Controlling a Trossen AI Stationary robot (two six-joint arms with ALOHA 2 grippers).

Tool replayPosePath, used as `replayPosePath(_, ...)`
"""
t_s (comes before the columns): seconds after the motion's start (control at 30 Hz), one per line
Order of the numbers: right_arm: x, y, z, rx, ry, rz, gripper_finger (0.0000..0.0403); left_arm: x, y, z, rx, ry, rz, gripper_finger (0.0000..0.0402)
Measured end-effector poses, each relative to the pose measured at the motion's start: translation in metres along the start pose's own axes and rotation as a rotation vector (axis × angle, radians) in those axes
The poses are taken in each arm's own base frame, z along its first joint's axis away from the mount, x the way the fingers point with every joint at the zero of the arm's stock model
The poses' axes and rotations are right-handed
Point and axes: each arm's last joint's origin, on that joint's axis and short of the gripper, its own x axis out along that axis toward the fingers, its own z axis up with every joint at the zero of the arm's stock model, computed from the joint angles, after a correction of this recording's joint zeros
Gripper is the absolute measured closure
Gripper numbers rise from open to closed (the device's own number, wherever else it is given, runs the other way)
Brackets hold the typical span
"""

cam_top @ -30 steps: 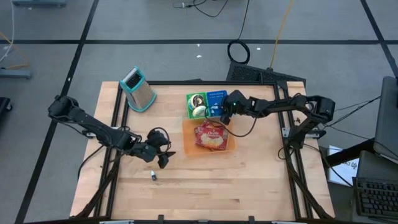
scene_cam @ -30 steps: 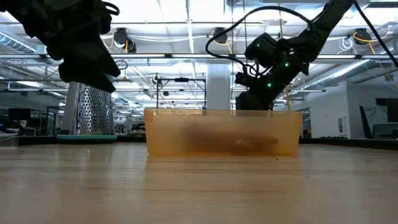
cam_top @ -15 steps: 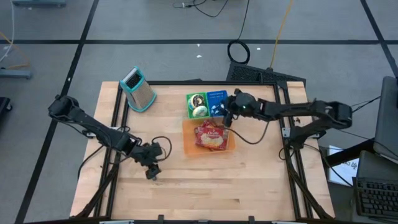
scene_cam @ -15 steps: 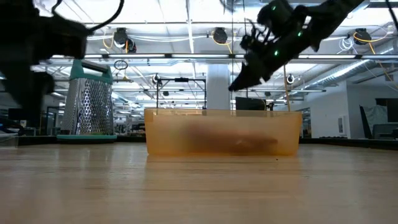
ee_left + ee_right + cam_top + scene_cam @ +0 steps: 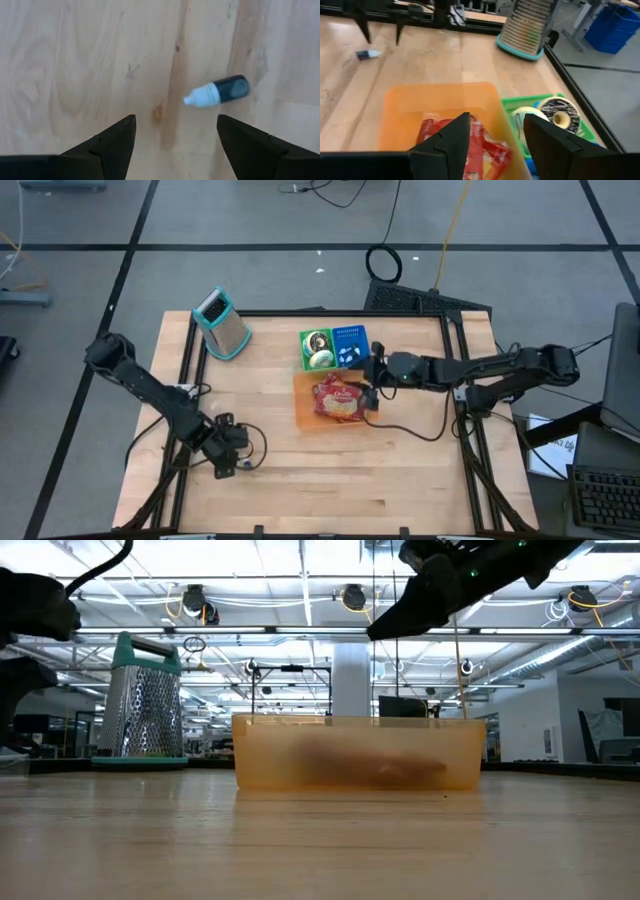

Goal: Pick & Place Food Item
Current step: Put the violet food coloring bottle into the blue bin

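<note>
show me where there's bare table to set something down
Free: the wide wood strip along the near edge of the table, and the middle between the grater and orange bin. Crowded: the far middle, where the bin touches the green tray, and around the small bottle.

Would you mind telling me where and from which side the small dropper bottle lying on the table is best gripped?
Probably across its dark body, coming straight down from above. The small bottle lies flat on the bare wooden table, its white tip narrower and likely to slip. The left gripper hangs open just short of it; turning so the fingers straddle the body's width should suit.
</note>
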Motion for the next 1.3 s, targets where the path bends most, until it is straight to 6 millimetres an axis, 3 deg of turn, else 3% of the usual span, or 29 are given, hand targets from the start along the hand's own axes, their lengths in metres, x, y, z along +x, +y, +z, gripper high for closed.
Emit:
replayPosePath(0.3, -0.001, 0.009, 0.0, -0.037, 0.004, 0.03, 0.0234, 0.02, -0.009, 0.002, 0.2, -0.019, 0.036, 0.0119)
replayPosePath(0.7, -0.001, 0.007, 0.0, -0.027, 0.009, 0.023, 0.0236, 0.038, -0.02, 0.008, 0.218, -0.056, -0.004, 0.0119)
replayPosePath(0.87, -0.001, 0.007, 0.0, -0.025, 0.01, 0.023, 0.024, 0.038, -0.021, 0.01, 0.103, -0.105, 0.008, 0.0119)
replayPosePath(1.13, -0.001, 0.007, 0.0, -0.008, 0.011, 0.023, 0.0242, 0.038, -0.023, 0.014, -0.221, -0.167, -0.019, 0.0119)
replayPosePath(1.3, -0.001, 0.007, 0.0, -0.008, 0.011, 0.023, 0.0243, 0.038, -0.023, 0.016, -0.256, -0.208, -0.012, 0.0119)
